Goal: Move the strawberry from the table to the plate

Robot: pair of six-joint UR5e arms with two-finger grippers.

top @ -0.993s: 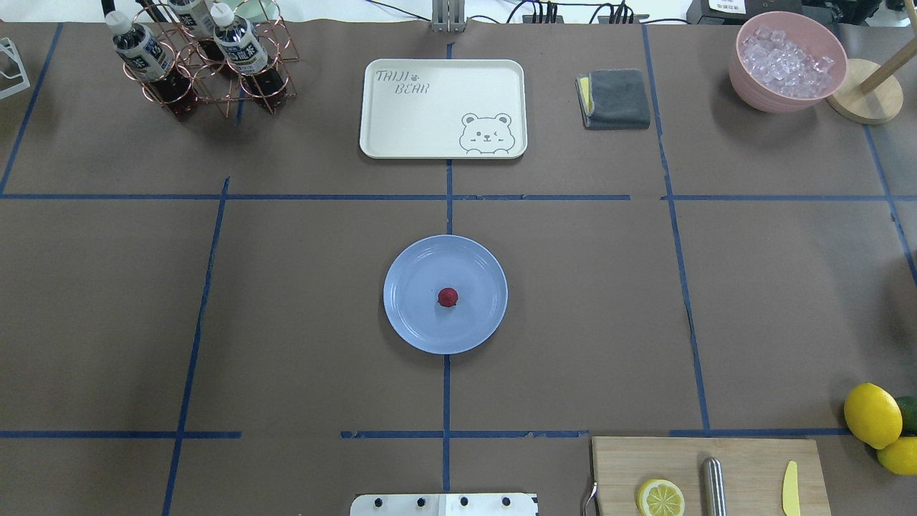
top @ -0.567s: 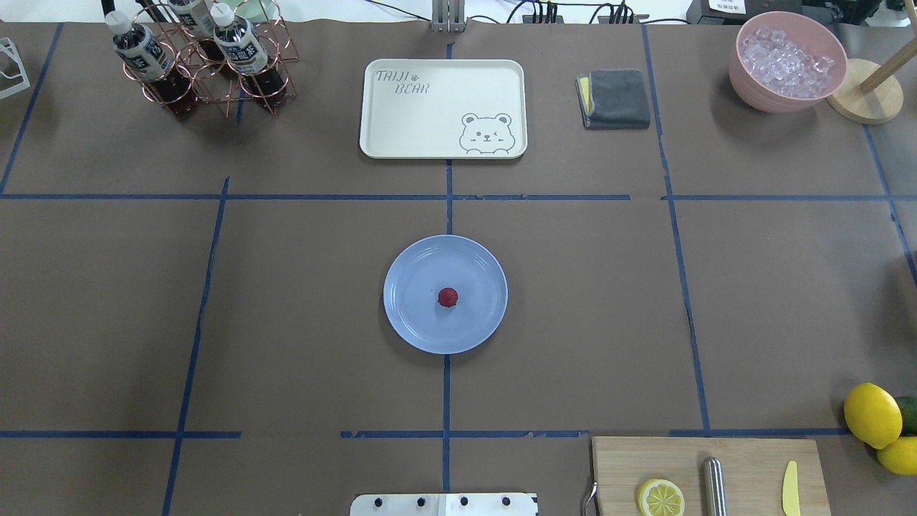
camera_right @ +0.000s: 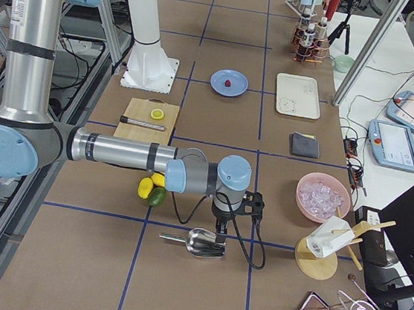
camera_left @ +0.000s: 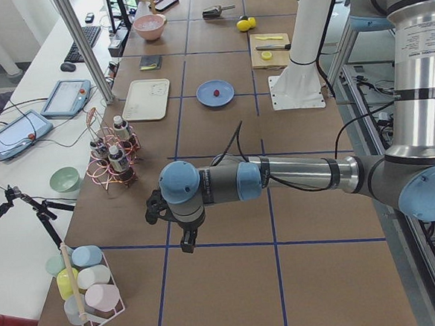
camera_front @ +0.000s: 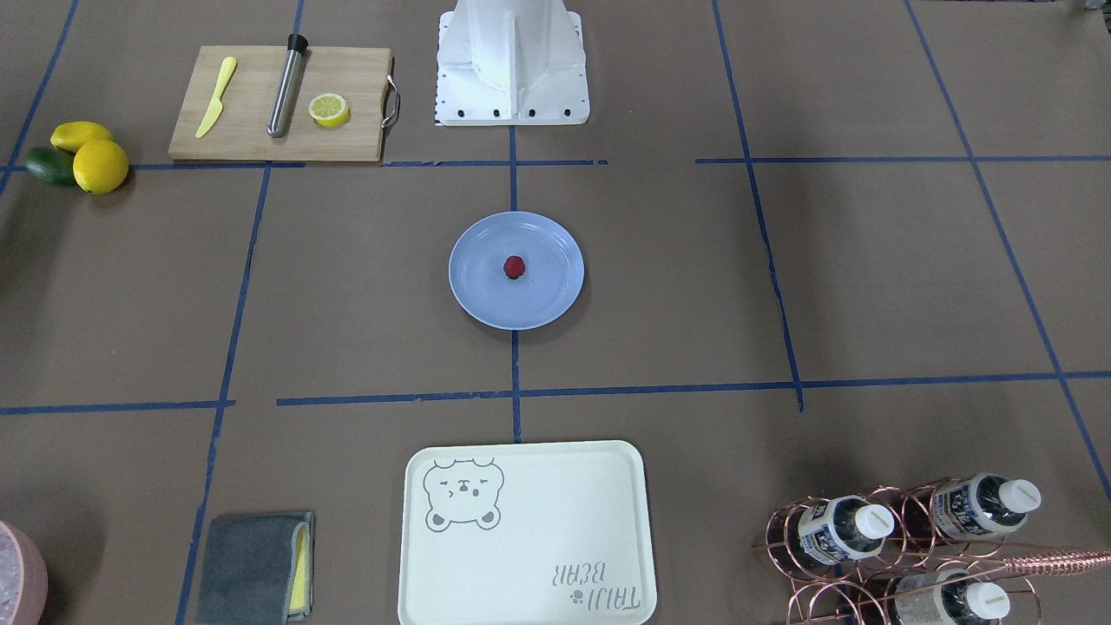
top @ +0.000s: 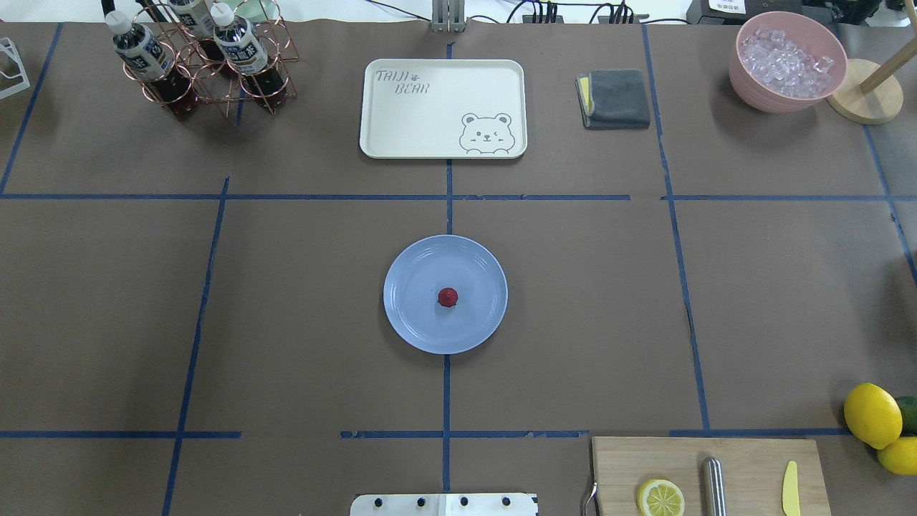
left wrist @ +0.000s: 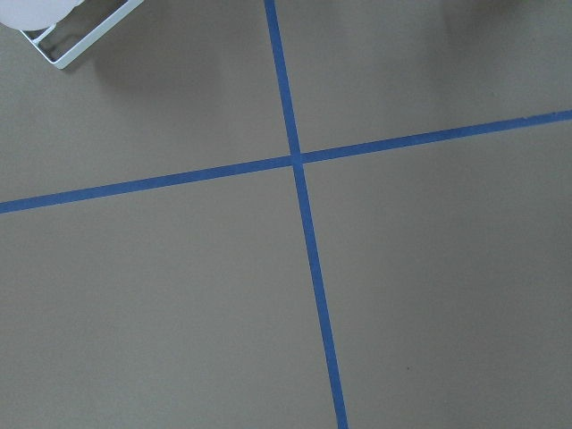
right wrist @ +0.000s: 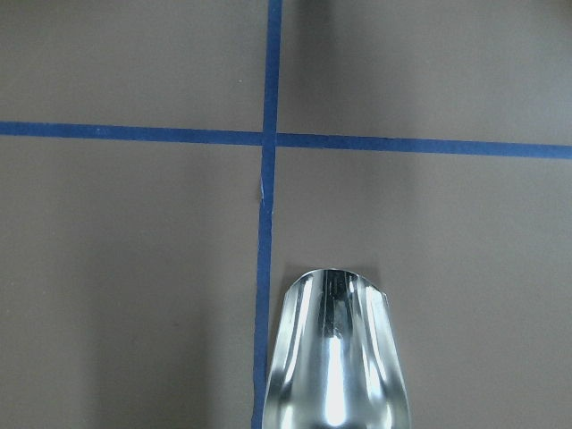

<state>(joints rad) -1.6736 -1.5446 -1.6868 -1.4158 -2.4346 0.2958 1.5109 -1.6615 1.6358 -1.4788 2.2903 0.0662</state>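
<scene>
The small red strawberry [top: 448,297] lies in the middle of the light-blue plate [top: 410,319], which sits at the centre of the brown table [top: 286,322]. The front view shows the same: strawberry [camera_front: 514,266] on the plate [camera_front: 476,295]. Both grippers are far from it and show only in the side views. The left gripper [camera_left: 186,246] hangs over the table's left end, and the right gripper [camera_right: 222,229] over the right end above a metal scoop [camera_right: 204,243]. Whether either is open or shut I cannot tell. The wrist views show only table, tape, the scoop [right wrist: 335,357] and part of a white rack with a pale round item.
A cream bear tray [top: 443,107] and grey cloth [top: 616,98] lie beyond the plate. A copper bottle rack [top: 204,61] stands far left, a pink bowl of ice [top: 786,61] far right. A cutting board [top: 709,476] and lemons [top: 872,414] sit near right.
</scene>
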